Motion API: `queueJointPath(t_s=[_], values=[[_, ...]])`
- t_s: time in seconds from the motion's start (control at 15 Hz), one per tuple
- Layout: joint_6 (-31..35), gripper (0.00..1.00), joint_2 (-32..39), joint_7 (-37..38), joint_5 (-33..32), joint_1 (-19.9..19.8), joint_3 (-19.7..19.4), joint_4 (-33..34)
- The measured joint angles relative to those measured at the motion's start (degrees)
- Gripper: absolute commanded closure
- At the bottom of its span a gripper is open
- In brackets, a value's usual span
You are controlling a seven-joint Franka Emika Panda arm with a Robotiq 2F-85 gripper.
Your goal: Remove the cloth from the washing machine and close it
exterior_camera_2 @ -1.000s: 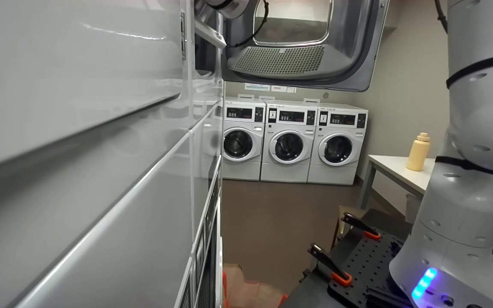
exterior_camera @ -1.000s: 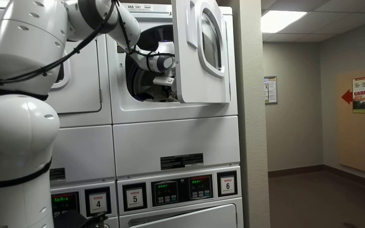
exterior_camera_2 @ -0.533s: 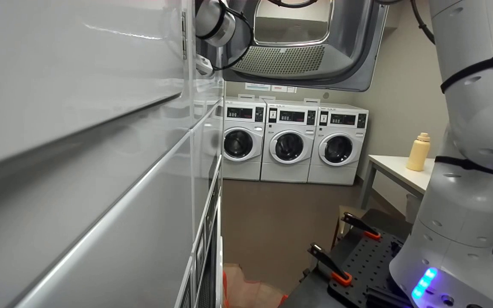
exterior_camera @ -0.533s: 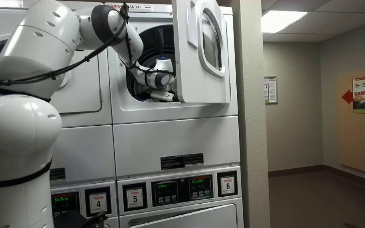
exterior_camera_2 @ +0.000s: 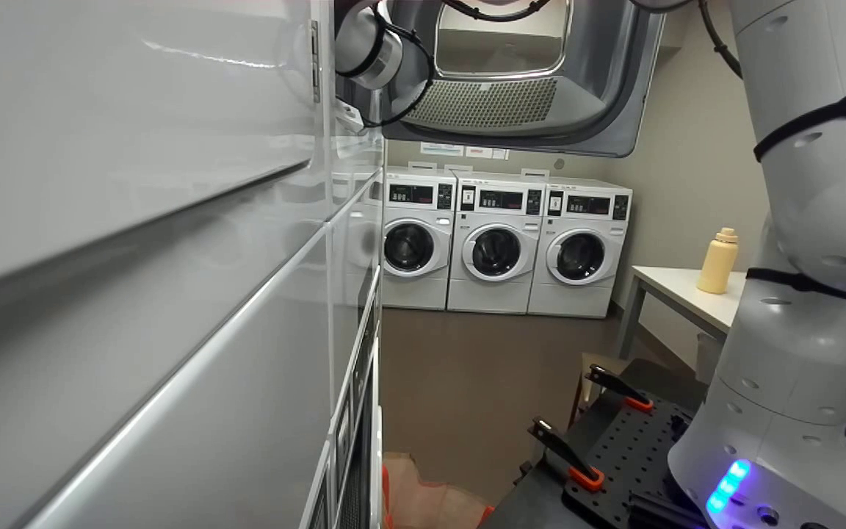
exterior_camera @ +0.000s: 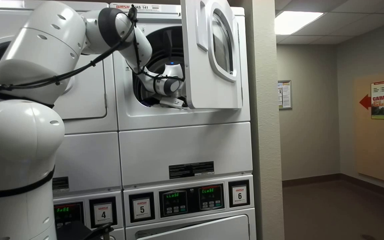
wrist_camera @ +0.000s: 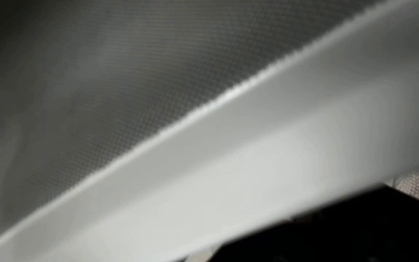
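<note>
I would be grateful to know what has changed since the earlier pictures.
In both exterior views, the arm's wrist has come down in the open machine. Display 5 and display 6 went from "door" to "close", and display 4 from "start" to "free". Whether the fingers took or released anything is hidden. The door stayed open and the bottle stayed on the table.

My arm (exterior_camera: 50,43) presents a smooth, glossy finish; machine door (exterior_camera: 207,88): smooth; machine panel (exterior_camera_2: 173,110): glossy; pillar (exterior_camera: 268,110): rough, matt.
</note>
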Motion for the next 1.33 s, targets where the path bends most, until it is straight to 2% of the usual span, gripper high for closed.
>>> queueJointPath(t_s=[0.4,0.8,1.07,1.33], values=[[-1.60,0.98,-0.22,8.92,-2.25,0.75,-1.93,1.46],[-5.71,0.98,-6.95,10.01,-2.37,0.03,-3.41,1.38],[-15.95,0.98,-14.37,9.77,-2.37,-1.24,-3.81,0.31],[-31.83,0.98,-20.42,8.03,-2.91,-2.01,-4.96,-0.34]])
